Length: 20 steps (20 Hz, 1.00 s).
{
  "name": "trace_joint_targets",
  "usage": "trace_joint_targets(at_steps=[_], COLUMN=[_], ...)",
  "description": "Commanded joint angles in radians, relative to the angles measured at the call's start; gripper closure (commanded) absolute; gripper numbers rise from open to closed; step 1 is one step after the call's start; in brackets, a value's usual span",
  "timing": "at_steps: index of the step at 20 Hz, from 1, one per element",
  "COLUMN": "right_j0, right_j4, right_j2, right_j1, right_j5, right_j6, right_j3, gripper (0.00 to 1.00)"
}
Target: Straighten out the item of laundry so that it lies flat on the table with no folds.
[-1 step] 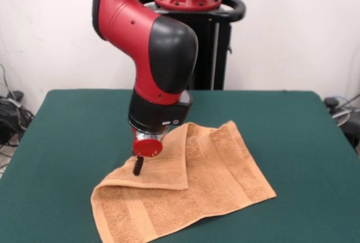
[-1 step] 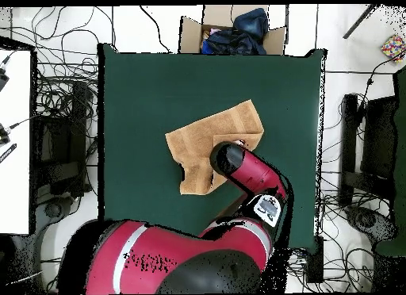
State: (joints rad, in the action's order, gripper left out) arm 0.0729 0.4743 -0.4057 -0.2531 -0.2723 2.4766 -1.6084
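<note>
Towel (image 1: 197, 192) mid surface (image 1: 67, 142), one corner folded over twd center. Hand (image 1: 137, 167) directly above folded flap nr its edge, tips at cloth; can't tell if open/shut or gripping. Towel long axis diagonal.

no readable text, brand or number anywhere; any marking on the arm (image 1: 147, 35) seems too small to read
</note>
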Motion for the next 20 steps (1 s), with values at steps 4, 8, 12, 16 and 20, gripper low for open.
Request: trace_joint_targets(at_steps=[4,8,12,16,20], right_j0=[-0.032,-0.025,-0.016,-0.002,0.001], right_j4=[0.028,0.017,0.003,0.013,0.033], right_j2=[0.017,0.024,0.024,0.025,0.015], right_j1=[-0.086,-0.121,-0.132,-0.074,-0.006], right_j5=[-0.192,-0.2,-0.209,-0.188,-0.163], right_j6=[0.176,0.16,0.145,0.159,0.187], right_j3=[0.033,-0.007,-0.013,0.051,0.126], gripper=[0.0,0.0,0.0,0.0,0.0])
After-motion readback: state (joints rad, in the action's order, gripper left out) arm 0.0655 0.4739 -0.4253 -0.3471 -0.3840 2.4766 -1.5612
